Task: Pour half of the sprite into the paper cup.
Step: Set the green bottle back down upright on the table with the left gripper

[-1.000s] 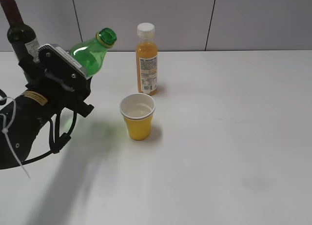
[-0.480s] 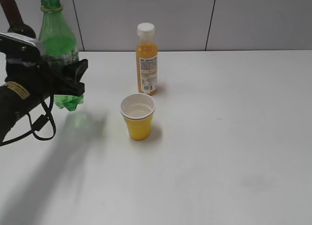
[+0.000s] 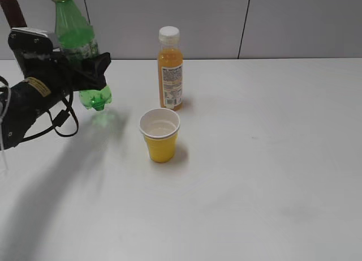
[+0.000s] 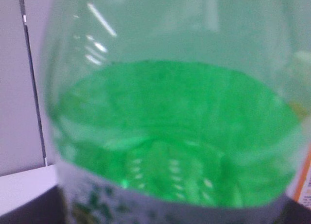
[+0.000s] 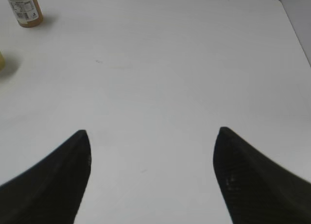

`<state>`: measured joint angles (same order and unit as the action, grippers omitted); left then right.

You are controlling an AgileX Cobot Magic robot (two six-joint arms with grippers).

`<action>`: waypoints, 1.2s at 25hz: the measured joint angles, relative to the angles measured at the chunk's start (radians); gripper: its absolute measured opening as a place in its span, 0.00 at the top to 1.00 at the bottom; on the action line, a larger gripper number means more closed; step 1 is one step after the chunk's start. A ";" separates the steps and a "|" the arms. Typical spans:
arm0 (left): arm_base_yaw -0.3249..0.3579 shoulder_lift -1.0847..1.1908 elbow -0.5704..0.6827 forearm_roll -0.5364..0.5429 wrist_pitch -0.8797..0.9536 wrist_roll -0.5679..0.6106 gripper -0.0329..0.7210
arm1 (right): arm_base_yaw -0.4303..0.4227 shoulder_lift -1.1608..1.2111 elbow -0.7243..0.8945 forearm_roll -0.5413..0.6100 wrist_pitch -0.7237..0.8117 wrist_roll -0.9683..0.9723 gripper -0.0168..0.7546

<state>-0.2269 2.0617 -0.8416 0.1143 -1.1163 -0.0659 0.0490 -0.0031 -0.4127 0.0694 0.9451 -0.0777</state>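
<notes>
Tipped toward the paper cup (image 3: pixel 160 134) a second ago, the sprite bottle (image 3: pixel 76 40) has been swung back to nearly upright and is now carried clear of the table, to the left of the cup and well apart from it. It is clamped around its lower body by the left gripper (image 3: pixel 85 73); green liquid fills the left wrist view. Some clear liquid appears to lie in the cup, so the pour is judged done and the bottle's set-down is likely next. The orange juice bottle (image 3: pixel 170 69) stands just behind the cup. The right gripper (image 5: pixel 151 178) is spread over bare table, holding nothing.
</notes>
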 joint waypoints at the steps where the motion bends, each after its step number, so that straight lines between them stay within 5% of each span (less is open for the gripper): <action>1: 0.000 0.021 -0.022 0.002 0.000 -0.001 0.33 | 0.000 0.000 0.000 0.000 0.000 0.000 0.21; 7: 0.008 0.119 -0.134 0.003 0.024 -0.003 0.33 | 0.000 0.000 0.000 0.000 0.000 0.000 0.21; 19: 0.015 0.141 -0.157 0.003 0.114 -0.006 0.32 | 0.000 0.000 0.000 0.000 0.000 0.000 0.21; 23: 0.016 0.133 -0.157 0.001 0.122 -0.006 0.10 | 0.000 0.000 0.000 0.000 0.000 0.000 0.21; 30: 0.017 0.085 -0.127 -0.002 0.135 -0.006 0.04 | 0.000 0.000 0.000 0.000 0.000 0.000 0.21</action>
<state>-0.2097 2.1472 -0.9690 0.1125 -0.9808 -0.0717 0.0490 -0.0031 -0.4127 0.0694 0.9451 -0.0777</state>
